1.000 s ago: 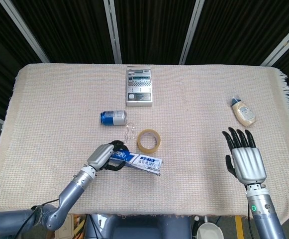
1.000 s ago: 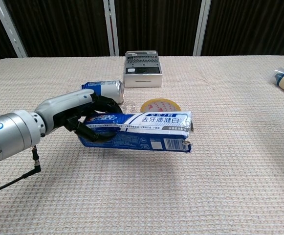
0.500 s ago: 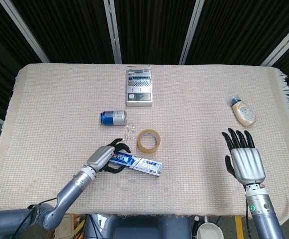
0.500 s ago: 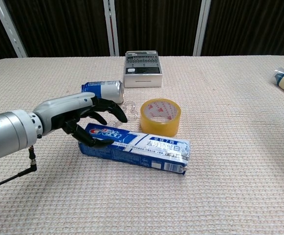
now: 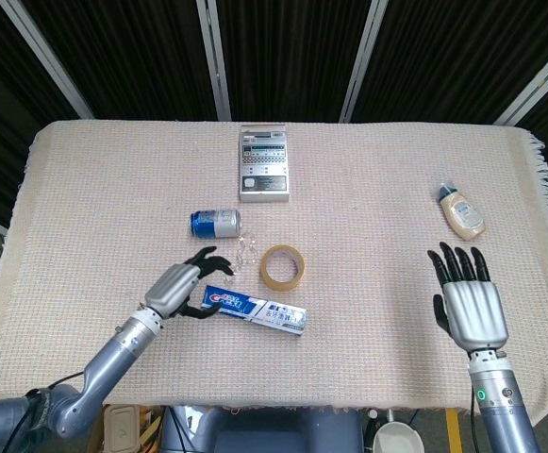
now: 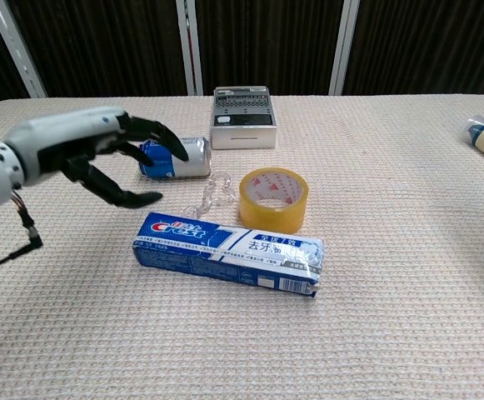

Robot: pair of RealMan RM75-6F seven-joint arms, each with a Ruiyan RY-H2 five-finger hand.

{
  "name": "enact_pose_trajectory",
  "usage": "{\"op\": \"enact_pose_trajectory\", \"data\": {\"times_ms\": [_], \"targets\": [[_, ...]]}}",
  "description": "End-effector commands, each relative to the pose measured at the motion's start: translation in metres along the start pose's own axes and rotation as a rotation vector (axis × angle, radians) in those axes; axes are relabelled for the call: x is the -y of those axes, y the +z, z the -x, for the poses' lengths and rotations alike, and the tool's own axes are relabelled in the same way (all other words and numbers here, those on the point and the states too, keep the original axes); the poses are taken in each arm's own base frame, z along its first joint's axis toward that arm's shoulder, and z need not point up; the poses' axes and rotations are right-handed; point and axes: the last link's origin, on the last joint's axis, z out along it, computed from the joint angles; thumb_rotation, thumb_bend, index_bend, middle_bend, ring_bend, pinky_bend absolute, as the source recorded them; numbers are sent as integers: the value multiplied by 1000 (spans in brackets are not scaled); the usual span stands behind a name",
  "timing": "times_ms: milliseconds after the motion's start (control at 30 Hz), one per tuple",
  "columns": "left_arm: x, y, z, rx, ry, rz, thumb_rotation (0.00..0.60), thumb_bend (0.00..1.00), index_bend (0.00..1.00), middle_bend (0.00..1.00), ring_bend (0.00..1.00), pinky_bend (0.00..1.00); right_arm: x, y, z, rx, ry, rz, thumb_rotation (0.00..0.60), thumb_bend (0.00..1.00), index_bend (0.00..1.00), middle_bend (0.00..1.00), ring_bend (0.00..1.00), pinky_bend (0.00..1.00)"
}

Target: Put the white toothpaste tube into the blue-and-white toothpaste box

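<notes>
Left hand, fingers spread and empty, hovers at ten o'clock of the toothpaste box; its long axis runs nine-to-three.

Blue-and-white toothpaste box; yellow tape roll; blue can.

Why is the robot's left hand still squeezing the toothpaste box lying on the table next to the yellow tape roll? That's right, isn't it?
Not quite. The left hand is not squeezing the toothpaste box; it is open, fingers spread, lifted clear of it. The chest view shows the gap plainly. The rest holds: the box lies flat on the table beside the yellow tape roll.
</notes>
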Motion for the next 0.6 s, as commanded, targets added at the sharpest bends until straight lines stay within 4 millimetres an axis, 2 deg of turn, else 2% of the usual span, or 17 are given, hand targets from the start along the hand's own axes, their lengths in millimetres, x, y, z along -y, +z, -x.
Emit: {"op": "enact_pose_trajectory", "data": {"times_ms": [33, 167, 367, 467, 600], "targets": [[13, -17, -41, -133, 129, -37, 600, 357, 281, 187, 21, 169, -11, -2, 13, -15, 14, 4, 600, 502, 137, 90, 118, 0], [30, -31, -63, -187, 261, -93, 600, 357, 269, 187, 21, 169, -25, -1, 29, -22, 8, 15, 600, 390, 140, 96, 130, 0], [64, -49, -85, -248, 379, -198, 600, 357, 263, 187, 21, 169, -56, 2, 54, 16, 1, 67, 600, 385, 143, 96, 130, 0], [72, -53, -90, -266, 373, -218, 600, 357, 263, 187, 22, 169, -67, 4, 60, 14, 25, 86, 600, 384, 148, 96, 130, 0], [81, -57, -94, -283, 379, -240, 600, 357, 263, 187, 22, 169, -78, 4, 62, 4, -27, 93, 600, 378, 148, 96, 129, 0]]}}
